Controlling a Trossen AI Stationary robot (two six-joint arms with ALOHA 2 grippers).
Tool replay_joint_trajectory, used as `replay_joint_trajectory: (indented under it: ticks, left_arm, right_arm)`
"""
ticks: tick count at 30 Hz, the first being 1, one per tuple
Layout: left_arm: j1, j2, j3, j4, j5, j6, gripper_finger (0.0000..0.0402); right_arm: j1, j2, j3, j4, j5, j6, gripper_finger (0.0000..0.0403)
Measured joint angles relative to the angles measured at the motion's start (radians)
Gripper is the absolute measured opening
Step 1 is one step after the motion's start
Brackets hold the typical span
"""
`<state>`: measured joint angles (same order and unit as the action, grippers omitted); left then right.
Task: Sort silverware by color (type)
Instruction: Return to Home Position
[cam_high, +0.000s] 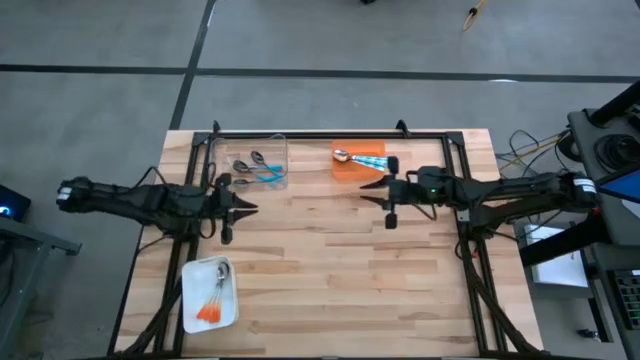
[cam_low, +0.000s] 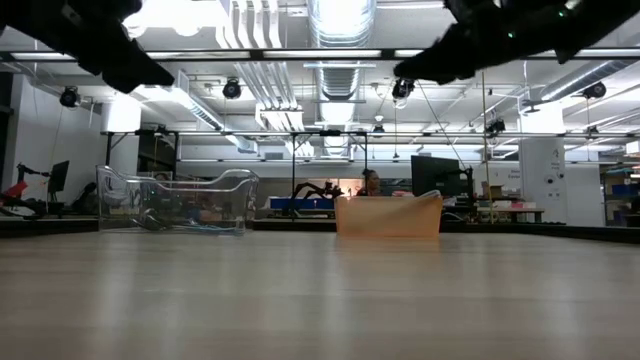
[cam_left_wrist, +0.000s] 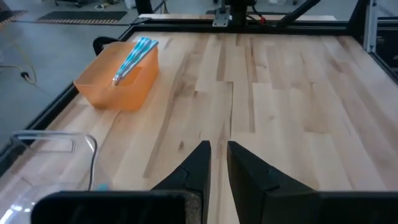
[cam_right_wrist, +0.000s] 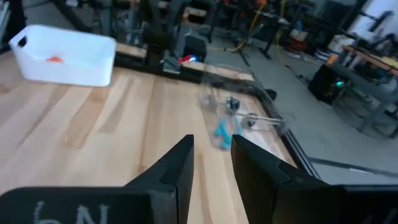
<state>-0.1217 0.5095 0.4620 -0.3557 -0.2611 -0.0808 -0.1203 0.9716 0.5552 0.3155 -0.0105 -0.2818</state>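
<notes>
1. Closest to the lens, the left gripper (cam_left_wrist: 218, 146) shows its two dark fingers only a thin slit apart, with nothing between them and pale wood visible through the gap.
2. Same story on the other side: the right gripper (cam_right_wrist: 212, 140) has its fingers slightly apart, the gap a touch wider, and it holds nothing either.
3. From above, both arms reach in over the light wooden tabletop (cam_high: 330, 260). The grippers point at each other, well apart, with bare planks between them.
4. The low view backs that up: both arms hang high, clear of the tabletop.
5. Over to the left gripper now, hovering just beside the clear plastic bin (cam_high: 215, 150), which sits along the back edge as the low camera sees it, on the left. Inside lie the dark-bowled spoons with teal handles (cam_high: 258, 168).
6. The right gripper hovers just beside the orange rectangular bin (cam_high: 350, 173), also on the back edge, to the right of the clear one. The silver-bowled spoons with light-blue handles (cam_high: 362, 157) lie across it in a bundle.
7. Down at the front left sits the white rectangular bin (cam_high: 195, 285), well apart from both grippers. The silver-bowled spoons with orange handles (cam_high: 212, 310) are bunched inside it, handles together.
8. Every spoon in view lies inside one of these three bins.
</notes>
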Motion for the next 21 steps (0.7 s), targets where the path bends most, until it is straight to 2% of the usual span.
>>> replay_joint_trajectory:
  ticks: [12, 21]
  left_arm:
    - [0.037, -0.239, -0.066, 0.005, 0.012, 0.012, 0.0035]
    - [0.037, -0.344, -0.119, 0.024, -0.002, -0.039, 0.0035]
  right_arm:
    - [-0.075, -0.270, -0.246, 0.027, 0.010, 0.097, 0.0098]
    - [-0.103, -0.439, -0.399, 0.087, 0.011, 0.173, 0.0098]
